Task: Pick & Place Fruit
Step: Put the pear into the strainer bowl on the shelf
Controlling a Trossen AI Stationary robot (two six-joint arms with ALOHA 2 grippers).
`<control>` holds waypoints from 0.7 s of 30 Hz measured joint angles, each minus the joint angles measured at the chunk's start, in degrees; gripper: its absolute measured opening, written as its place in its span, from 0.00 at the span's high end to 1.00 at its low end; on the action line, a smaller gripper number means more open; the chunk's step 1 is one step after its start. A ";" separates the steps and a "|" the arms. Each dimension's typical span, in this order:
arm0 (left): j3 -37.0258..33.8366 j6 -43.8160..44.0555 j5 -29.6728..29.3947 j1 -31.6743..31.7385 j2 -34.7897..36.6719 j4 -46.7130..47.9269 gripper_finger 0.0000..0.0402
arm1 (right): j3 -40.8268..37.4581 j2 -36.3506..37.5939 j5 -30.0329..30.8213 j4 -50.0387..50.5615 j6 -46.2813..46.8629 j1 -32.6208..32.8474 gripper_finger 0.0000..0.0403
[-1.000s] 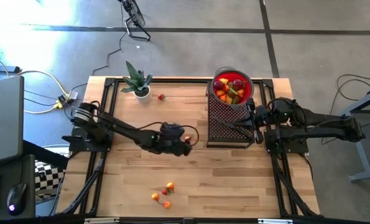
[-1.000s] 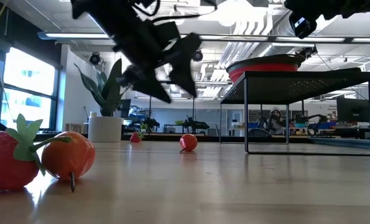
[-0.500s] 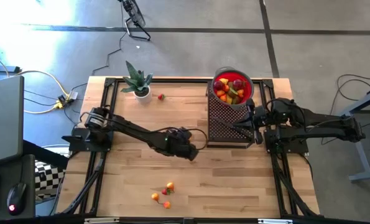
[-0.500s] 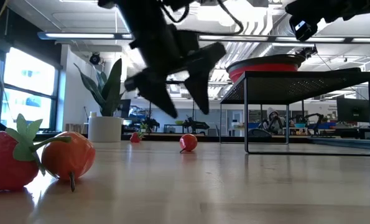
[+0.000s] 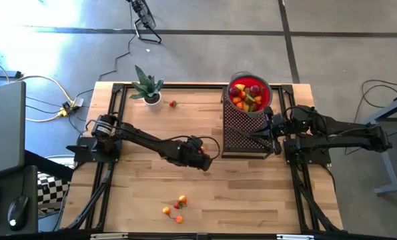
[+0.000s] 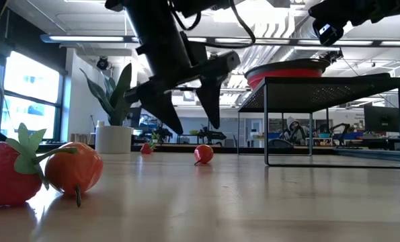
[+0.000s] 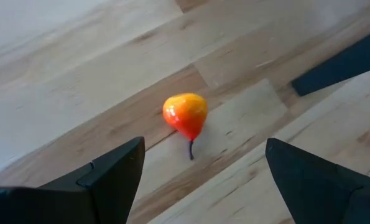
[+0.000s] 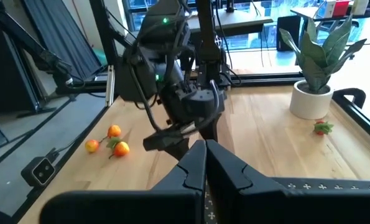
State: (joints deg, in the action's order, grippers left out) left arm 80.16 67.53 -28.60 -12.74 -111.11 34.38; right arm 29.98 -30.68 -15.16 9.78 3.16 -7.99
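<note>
Beside the black mesh stand (image 5: 246,132), on its plant-ward side, we see the left gripper (image 5: 203,159) hanging over a small red-orange fruit (image 7: 185,115), jaws spread wide w/ nothing held. That fruit lies on the wooden table (image 5: 251,193), just clear of the stand's leg. We judge it light, hard, glossy plastic, likely to roll; best pinched across its round belly, not the thin stem. Right gripper (image 8: 204,163) waits by the stand, fingers shut, empty. Atop the stand, a red bowl (image 5: 249,93) holds more fruit.

Glossy plastic-looking fruit (image 7: 185,116), smooth pale wooden table (image 5: 251,193), black perforated metal stand (image 5: 241,133), matt dark left gripper (image 7: 200,180)
</note>
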 joint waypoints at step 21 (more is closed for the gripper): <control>-0.06 -0.18 0.32 2.13 -3.14 -2.17 0.18 | 0.01 -0.02 0.01 -0.04 -0.33 0.00 0.99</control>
State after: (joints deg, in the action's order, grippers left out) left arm 80.10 67.35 -28.28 -10.61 -114.26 32.20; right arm 29.99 -30.70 -15.15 9.74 2.83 -7.99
